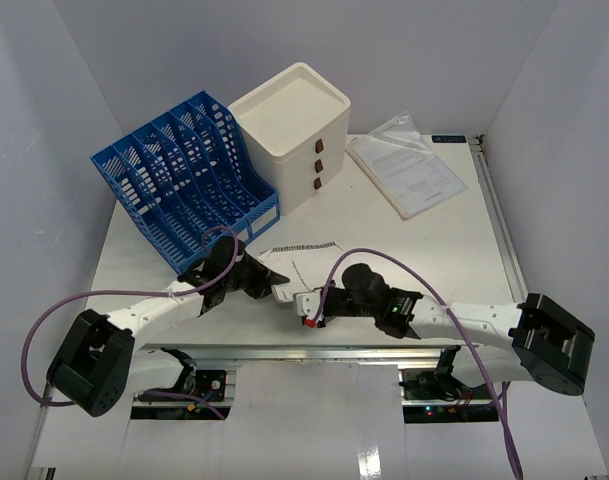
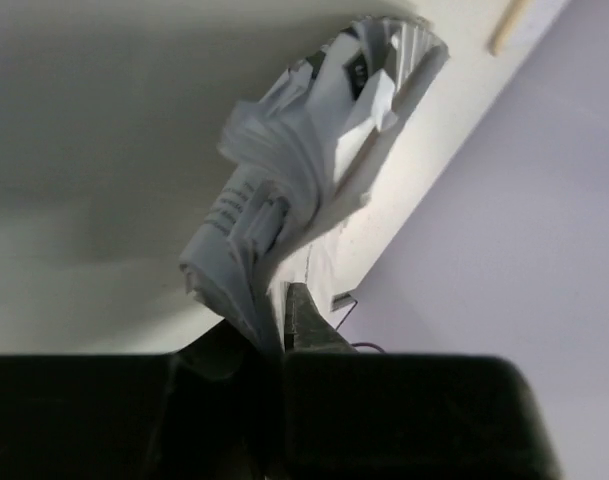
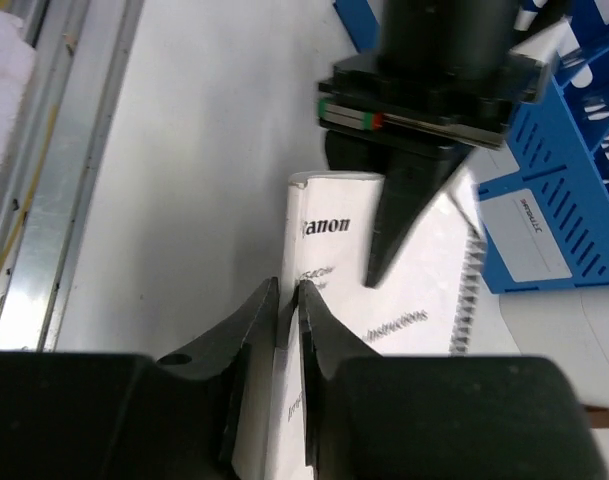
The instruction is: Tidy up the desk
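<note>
A white spiral-bound booklet [image 1: 302,262] printed "Canon" hangs curled just above the front middle of the desk [image 1: 434,260], between both grippers. My left gripper [image 1: 269,282] comes in from the left and is shut on the booklet's near-left edge; in the left wrist view the fanned pages [image 2: 304,170] run down between its jaws [image 2: 284,300]. My right gripper [image 1: 306,303] is at the near edge from the right. In the right wrist view its jaws [image 3: 287,290] stand very close together with the booklet's [image 3: 384,300] folded edge between them. One dark left finger [image 3: 399,215] lies over the cover.
A blue file rack [image 1: 184,180] stands at the back left, with a white drawer box [image 1: 294,135] beside it. A clear sleeve of papers [image 1: 404,170] lies at the back right. A metal rail [image 1: 284,352] runs along the front edge, just below both grippers.
</note>
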Robot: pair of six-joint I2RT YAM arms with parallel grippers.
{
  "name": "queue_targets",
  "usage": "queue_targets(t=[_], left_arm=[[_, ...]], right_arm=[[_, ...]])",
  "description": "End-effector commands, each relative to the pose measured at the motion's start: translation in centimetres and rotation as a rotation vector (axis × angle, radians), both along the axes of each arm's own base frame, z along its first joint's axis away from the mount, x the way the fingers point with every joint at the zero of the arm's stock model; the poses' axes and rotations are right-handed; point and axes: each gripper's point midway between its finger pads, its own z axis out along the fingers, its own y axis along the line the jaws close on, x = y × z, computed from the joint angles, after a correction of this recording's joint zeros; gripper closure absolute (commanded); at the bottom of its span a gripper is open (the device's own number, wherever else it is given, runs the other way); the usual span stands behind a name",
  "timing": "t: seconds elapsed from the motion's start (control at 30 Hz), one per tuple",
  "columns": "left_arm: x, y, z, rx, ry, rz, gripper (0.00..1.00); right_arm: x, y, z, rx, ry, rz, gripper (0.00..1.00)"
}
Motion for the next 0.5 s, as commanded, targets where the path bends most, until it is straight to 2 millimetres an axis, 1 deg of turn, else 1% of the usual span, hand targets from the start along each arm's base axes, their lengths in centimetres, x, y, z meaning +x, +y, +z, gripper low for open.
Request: queue_targets(t=[0.0,0.03,0.07,0.1,0.13,0.2,0.27,0.3,0.33,0.37,0.4,0.47], left_arm=[[1.4,-2.0,4.7,-0.066,-0.162,-0.053,0.91],[1.2,-2.2,5.5,-0.067,-0.198,-0.074,0.94],[1.1,-2.1,6.1,-0.064,-0.223,-0.083,0.96],[1.0,-2.1,6.9,-0.060,-0.260,-0.095,0.98],[1.0,-2.0,8.3,-0.055,-0.330,-0.115,1.00],[1.2,-1.5,11.2,-0.030,-0.484,-0.149,1.00],[1.8,-0.3,14.4,0.046,-0.595,-0.133,1.00],[1.9,0.6,14.4,0.108,-0.617,-0.125,1.00],[2.3,1.6,15.4,0.183,-0.659,-0.115,1.00],[2.7,2.8,17.1,0.263,-0.707,-0.102,1.00],[3.2,3.7,18.3,0.316,-0.734,-0.082,1.00],[4.0,5.1,20.8,0.401,-0.782,-0.047,1.00]], right_arm=[[-1.5,1.4,5.1,0.108,-0.048,0.123,0.74],[-1.6,1.1,5.1,0.094,-0.057,0.144,0.54],[-1.9,0.7,4.7,0.069,-0.040,0.154,0.34],[-2.0,0.4,4.5,0.046,-0.036,0.169,0.17],[-1.9,0.3,5.0,0.031,-0.067,0.199,0.07],[-2.1,-0.5,5.4,0.005,-0.060,0.229,0.02],[-1.4,-1.4,6.7,0.000,-0.069,0.206,0.04],[-1.0,-1.9,6.9,-0.014,-0.062,0.187,0.06],[-0.2,-2.4,7.5,-0.015,-0.068,0.158,0.07],[0.7,-3.0,8.3,-0.011,-0.080,0.125,0.08],[1.4,-3.5,8.9,-0.001,-0.095,0.096,0.08],[2.7,-4.6,9.3,0.006,-0.114,0.037,0.09]])
